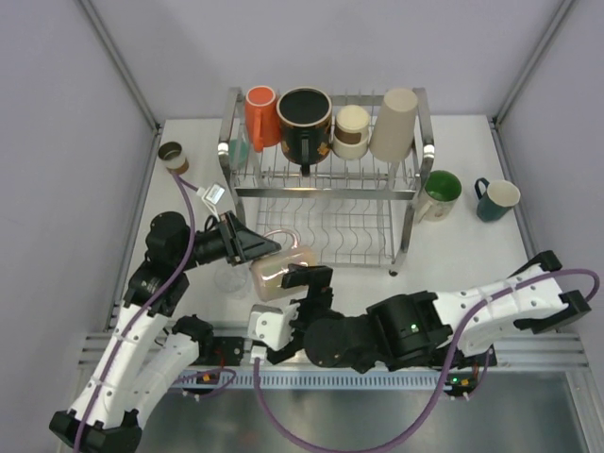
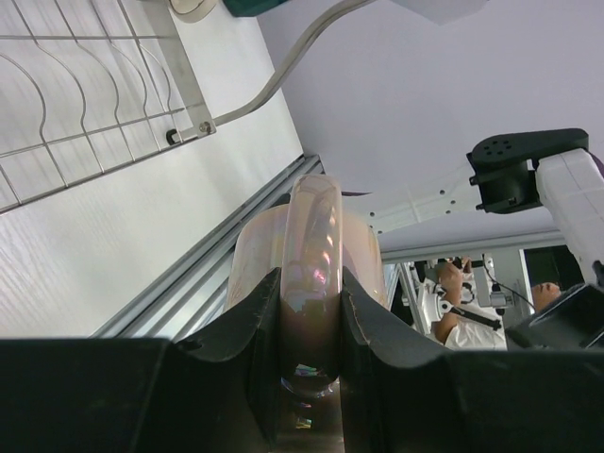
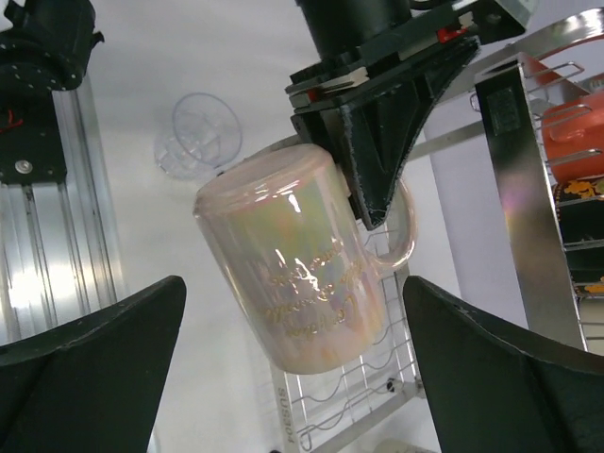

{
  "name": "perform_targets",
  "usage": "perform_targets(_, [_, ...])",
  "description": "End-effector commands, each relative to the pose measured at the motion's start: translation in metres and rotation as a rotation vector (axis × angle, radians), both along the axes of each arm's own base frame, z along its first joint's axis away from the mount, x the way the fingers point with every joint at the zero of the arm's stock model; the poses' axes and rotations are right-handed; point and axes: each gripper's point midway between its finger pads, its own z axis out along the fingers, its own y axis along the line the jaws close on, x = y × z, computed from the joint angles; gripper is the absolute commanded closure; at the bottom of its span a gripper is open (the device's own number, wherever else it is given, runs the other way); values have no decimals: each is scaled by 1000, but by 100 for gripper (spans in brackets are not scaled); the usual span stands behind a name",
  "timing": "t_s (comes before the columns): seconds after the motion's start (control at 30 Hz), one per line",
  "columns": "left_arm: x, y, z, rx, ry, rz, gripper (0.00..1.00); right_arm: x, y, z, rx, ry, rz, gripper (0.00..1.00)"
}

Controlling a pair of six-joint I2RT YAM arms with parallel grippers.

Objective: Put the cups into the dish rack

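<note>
Nearest you, your right hand (image 1: 309,281) hung high above the bench (image 1: 453,241) with its fingers spread wide, gripping nothing. Just beyond it your left hand (image 2: 311,311) was pinched tight on the handle of the pink cup (image 3: 302,283), holding that pearly mug tilted and off the bench, in front of the lower tier of the dish rack (image 1: 326,193). Gold script ran across its side, too fine to read. A clear cup (image 3: 198,132) stood on the bench just left of it. On the rack's upper tier you had a row: orange cup (image 1: 261,115), black patterned mug (image 1: 304,123), brown-cream paper cup (image 1: 352,130), tall beige cup (image 1: 394,123). Right of the rack, on the bench, sat a green mug (image 1: 439,193) and a teal mug (image 1: 495,198).
</note>
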Motion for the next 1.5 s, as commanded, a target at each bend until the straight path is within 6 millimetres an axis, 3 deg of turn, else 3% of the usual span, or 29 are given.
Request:
perform_targets(0.0, [1, -2, 23, -53, -59, -4, 100, -1, 12, -9, -36, -74, -49, 1])
perform_targets(0.17, [1, -3, 21, -51, -49, -10, 100, -4, 24, -31, -74, -101, -53, 1])
perform_targets(0.43, [5, -4, 14, -56, 7, -3, 100, 26, 25, -61, -142, -195, -191, 1])
perform_targets(0.73, [8, -5, 9, -61, 54, 2, 100, 53, 30, -71, -120, -242, -256, 0])
perform_targets(1.2, [14, -7, 0, -55, 98, 16, 100, 77, 27, -90, -136, -259, -317, 1])
perform_targets(1.4, [16, -6, -4, -53, 113, 26, 100, 84, 30, -89, -119, -276, -349, 10])
perform_targets(1.47, [17, -6, -5, -53, 119, 30, 100, 87, 30, -87, -105, -272, -357, 27])
